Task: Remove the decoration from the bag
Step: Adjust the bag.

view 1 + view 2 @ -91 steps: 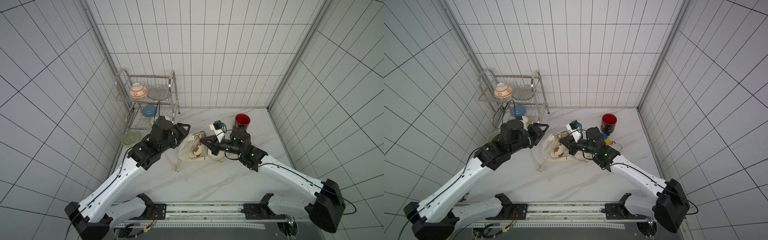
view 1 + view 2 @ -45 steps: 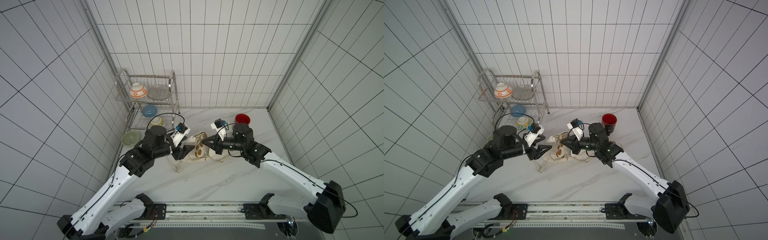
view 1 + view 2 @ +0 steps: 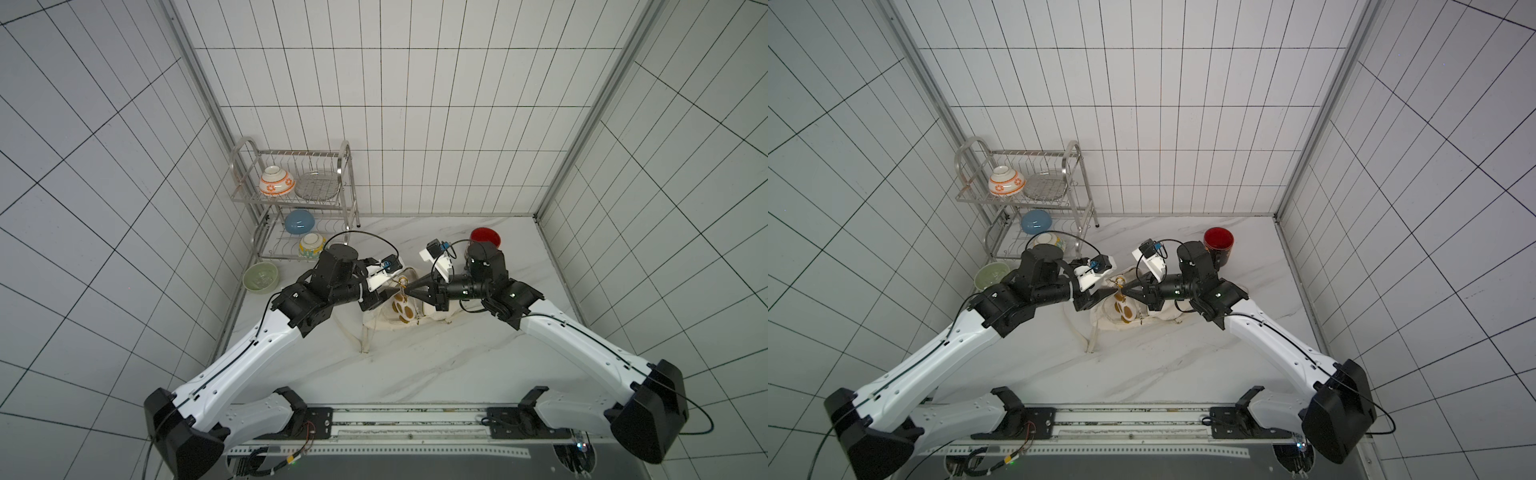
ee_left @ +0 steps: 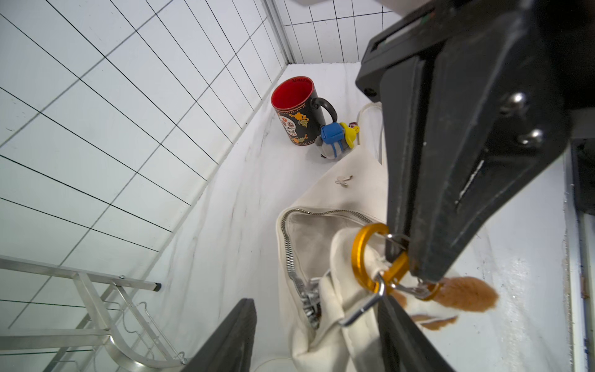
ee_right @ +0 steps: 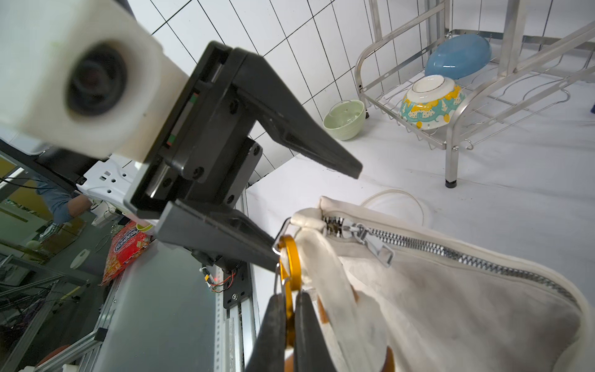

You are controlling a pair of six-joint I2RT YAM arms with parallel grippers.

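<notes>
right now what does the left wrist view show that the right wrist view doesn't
Only the left wrist view: the black mug with a small blue-and-yellow toy beside it. Only the right wrist view: the green bowl, the patterned bowl and the blue bowl. Both: the bag, its zip, and the gold clip pinched by the shut right hand.

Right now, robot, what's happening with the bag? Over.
Right gripper: jaws shut on gold clip. Left gripper: jaws open beside it. Orange charm not off yet, clip hooked round a strap of the bag. Mug stands well apart.
</notes>
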